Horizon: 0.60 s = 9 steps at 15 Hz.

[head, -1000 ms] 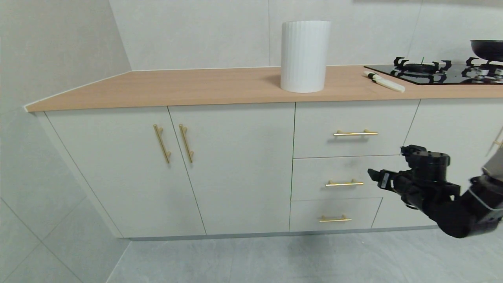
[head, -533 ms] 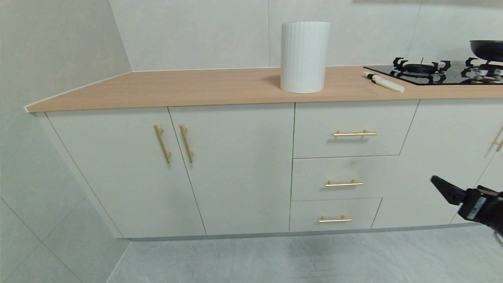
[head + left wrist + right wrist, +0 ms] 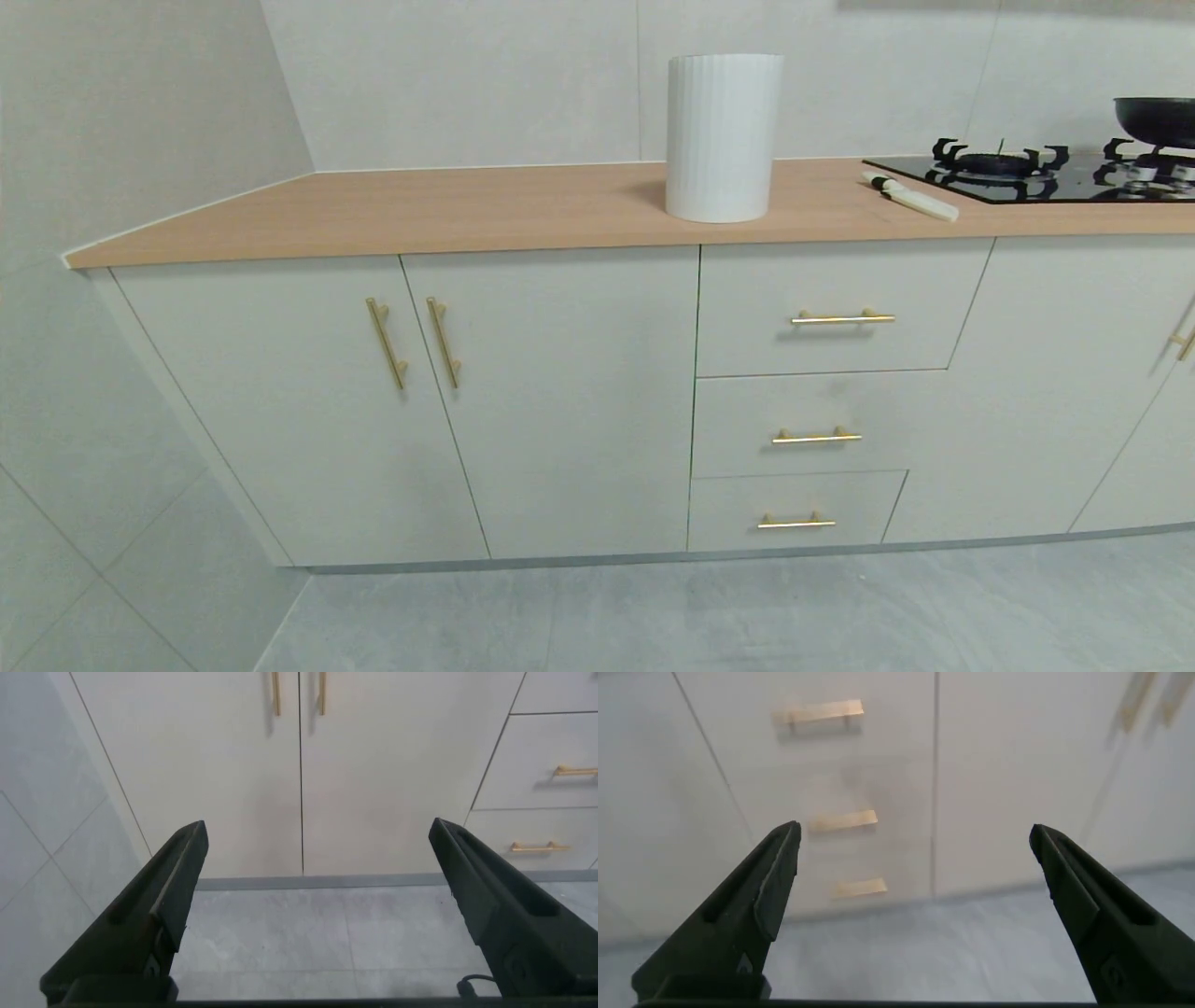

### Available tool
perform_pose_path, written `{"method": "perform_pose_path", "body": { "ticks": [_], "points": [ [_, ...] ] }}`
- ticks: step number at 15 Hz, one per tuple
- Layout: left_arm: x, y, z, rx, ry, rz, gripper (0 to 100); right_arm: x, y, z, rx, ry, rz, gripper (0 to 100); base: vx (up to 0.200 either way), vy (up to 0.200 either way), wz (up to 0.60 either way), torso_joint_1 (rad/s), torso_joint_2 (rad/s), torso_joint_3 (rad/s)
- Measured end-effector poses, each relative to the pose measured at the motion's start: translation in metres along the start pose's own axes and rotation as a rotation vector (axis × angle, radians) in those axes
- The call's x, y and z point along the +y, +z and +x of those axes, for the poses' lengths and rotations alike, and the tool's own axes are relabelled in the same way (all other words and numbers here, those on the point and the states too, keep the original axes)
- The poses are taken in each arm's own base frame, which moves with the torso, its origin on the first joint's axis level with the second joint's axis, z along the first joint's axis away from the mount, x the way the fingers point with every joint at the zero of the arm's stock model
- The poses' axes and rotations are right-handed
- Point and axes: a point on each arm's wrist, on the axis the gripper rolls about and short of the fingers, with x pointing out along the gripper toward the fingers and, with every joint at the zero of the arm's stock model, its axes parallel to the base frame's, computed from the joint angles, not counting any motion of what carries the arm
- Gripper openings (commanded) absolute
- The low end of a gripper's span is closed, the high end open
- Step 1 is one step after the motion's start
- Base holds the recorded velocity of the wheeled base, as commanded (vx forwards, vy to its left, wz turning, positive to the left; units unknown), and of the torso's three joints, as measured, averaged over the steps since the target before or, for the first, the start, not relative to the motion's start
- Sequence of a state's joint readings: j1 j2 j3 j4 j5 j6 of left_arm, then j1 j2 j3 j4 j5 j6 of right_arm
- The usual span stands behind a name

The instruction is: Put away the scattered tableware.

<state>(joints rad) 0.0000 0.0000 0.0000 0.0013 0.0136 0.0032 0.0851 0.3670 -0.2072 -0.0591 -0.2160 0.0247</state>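
Note:
A white-handled knife lies on the wooden countertop, just left of the black gas hob. A tall white ribbed cylinder stands on the counter left of the knife. My left gripper is open and empty, low above the floor and facing the double cabinet doors. My right gripper is open and empty too, held low in front of the stack of drawers.
Below the counter are two doors with gold handles and three drawers with gold handles. A black pan sits on the hob at the far right. A tiled wall closes the left side. Grey tiled floor lies before the cabinets.
My right arm has drawn back to the right and up, out of the head view. The head camera has tilted slightly.

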Motion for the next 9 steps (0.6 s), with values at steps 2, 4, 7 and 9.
{"method": "perform_pose_path", "body": {
  "ticks": [2, 4, 7, 9],
  "points": [
    [0.000, 0.000, 0.000, 0.000, 0.000, 0.000, 100, -0.005, 0.001, -0.032, -0.090, -0.014, 0.004, 100, 0.000, 0.000, 0.00, 0.000, 0.00, 0.000],
    [0.000, 0.000, 0.000, 0.000, 0.000, 0.000, 100, -0.006, -0.002, -0.050, -0.195, 0.001, 0.013, 100, 0.000, 0.000, 0.00, 0.000, 0.00, 0.000],
    [0.000, 0.000, 0.000, 0.000, 0.000, 0.000, 100, -0.005, -0.028, -0.044, -0.171, 0.003, 0.008, 100, 0.000, 0.000, 0.00, 0.000, 0.00, 0.000],
    [0.000, 0.000, 0.000, 0.000, 0.000, 0.000, 100, -0.003, -0.045, -0.033, -0.187, 0.040, 0.005, 100, 0.000, 0.000, 0.00, 0.000, 0.00, 0.000]
  ]
}}
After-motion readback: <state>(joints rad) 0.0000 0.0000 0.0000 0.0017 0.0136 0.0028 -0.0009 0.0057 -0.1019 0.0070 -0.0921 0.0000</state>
